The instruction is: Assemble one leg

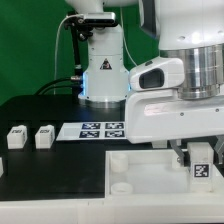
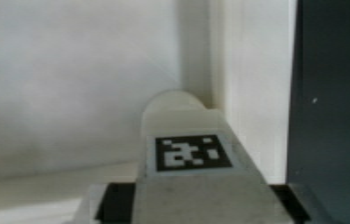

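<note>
My gripper is shut on a leg, a small white post whose black-and-white tag faces the exterior camera. It holds the leg upright over the right part of the large flat white panel. In the wrist view the leg reaches out from between my fingers, tag up, with the gripper closed on its sides. Its far end lies over the panel near the panel's edge. I cannot tell whether the leg touches the panel. Two more legs lie on the black table at the exterior view's left.
The marker board lies on the table behind the panel. The robot's base stands at the back with cables beside it. A round socket shows in the panel's near left corner. Black table shows beside the panel's edge.
</note>
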Robot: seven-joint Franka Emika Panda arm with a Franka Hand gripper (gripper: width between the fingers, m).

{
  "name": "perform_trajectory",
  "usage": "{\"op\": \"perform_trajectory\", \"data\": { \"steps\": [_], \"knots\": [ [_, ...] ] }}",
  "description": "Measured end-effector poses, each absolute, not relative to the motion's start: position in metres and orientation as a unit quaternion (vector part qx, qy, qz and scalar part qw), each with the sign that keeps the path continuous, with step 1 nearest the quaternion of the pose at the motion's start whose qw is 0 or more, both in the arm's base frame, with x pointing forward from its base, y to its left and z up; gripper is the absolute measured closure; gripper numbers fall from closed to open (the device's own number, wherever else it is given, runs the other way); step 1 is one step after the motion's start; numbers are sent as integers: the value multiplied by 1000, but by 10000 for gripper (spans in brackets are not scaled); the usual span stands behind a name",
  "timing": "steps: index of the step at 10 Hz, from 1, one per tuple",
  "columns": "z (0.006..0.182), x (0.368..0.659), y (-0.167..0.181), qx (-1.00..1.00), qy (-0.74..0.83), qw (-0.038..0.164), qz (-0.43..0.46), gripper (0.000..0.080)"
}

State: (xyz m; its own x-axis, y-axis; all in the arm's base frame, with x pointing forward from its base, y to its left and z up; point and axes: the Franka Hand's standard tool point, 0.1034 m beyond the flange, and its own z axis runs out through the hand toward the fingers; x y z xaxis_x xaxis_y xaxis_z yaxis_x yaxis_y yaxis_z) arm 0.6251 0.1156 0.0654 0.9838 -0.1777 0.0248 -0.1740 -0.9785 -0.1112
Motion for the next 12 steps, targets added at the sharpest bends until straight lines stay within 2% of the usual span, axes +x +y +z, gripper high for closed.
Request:
{"op": "perform_trajectory", "data": {
  "steps": [2,5,8,12],
  "knots": [
    [66,625,115,-984,168,56,-13,509],
    [66,629,116,-898,436,46,36,509],
    [65,629,118,-772,631,53,57,509],
    [66,631,118,-645,759,53,72,508]
  ]
}}
